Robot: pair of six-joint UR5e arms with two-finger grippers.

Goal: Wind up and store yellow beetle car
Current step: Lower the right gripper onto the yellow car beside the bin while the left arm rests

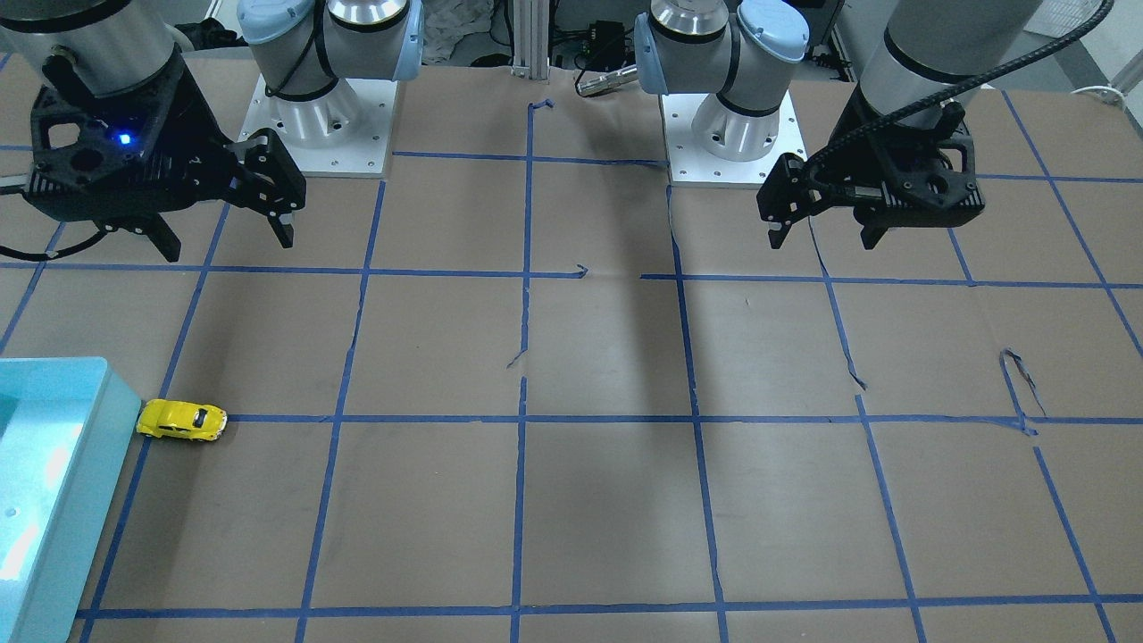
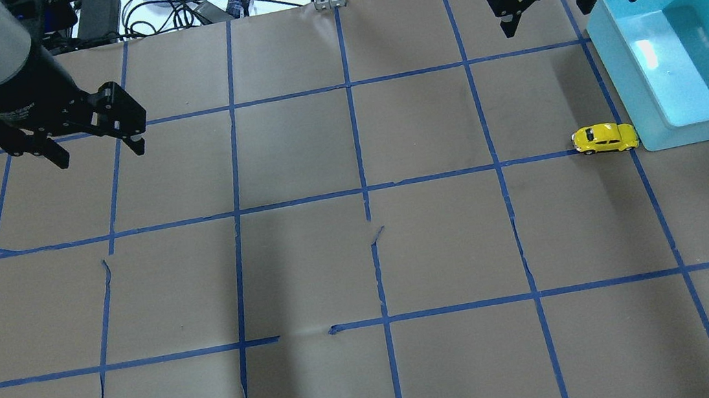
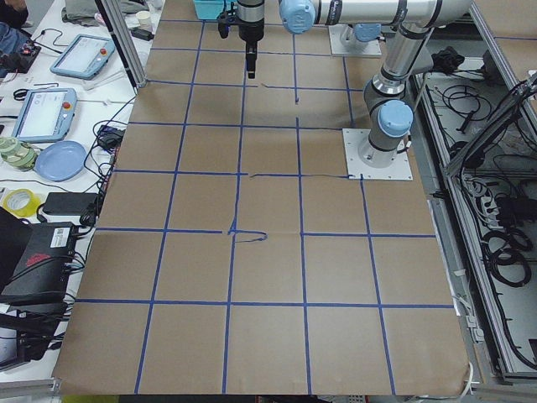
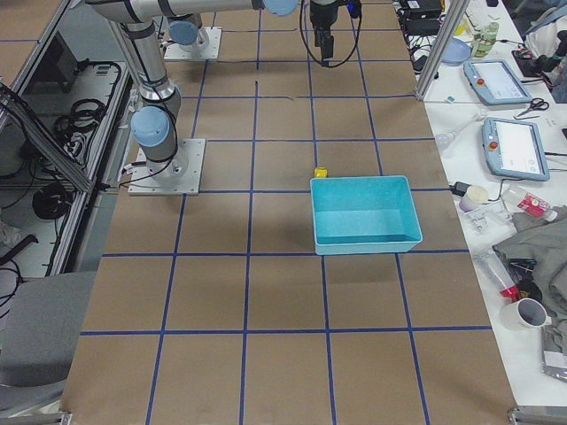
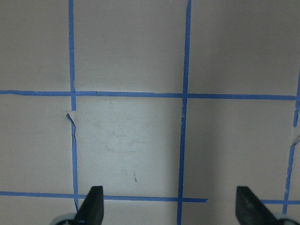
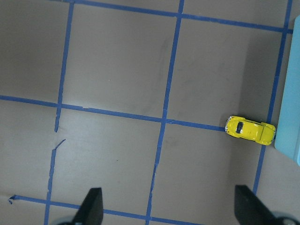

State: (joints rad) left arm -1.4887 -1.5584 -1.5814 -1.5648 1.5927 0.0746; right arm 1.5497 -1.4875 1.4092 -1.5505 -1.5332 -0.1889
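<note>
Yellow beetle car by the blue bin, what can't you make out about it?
- Underside and any winding part of the small glossy yellow beetle car: no view shows them.
- Contact with the light-blue plastic bin: the car sits at its corner in the overhead view; too small to tell whether they touch.
- Exterior right view: the bin's far wall hides all but a yellow sliver.
- Exterior left view: car not visible.

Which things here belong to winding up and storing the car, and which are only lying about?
Job: yellow beetle car; turquoise bin beside it, likely the store; right end effector, open, nearest.
Lying about: blue plate, yellow tape roll, tablet.
</note>
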